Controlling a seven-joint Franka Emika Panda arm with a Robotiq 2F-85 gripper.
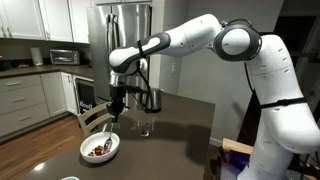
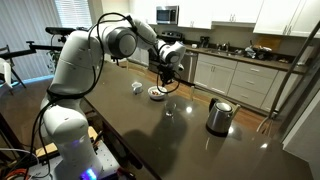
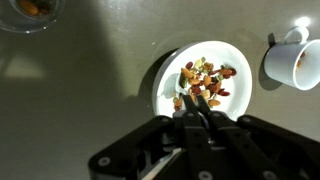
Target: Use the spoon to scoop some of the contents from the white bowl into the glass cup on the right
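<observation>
White bowl (image 1: 102, 158) on dark kitchen table (image 1: 185, 115).

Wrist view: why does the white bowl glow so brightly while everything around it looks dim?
In the wrist view the white bowl is overexposed, its rim washed out; the end effector, close to the lens, is dark and blurred. In an exterior view the white bowl looks evenly lit.

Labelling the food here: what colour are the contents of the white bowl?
The contents are mixed dark brown, reddish and tan; clearest in the wrist view.
</observation>
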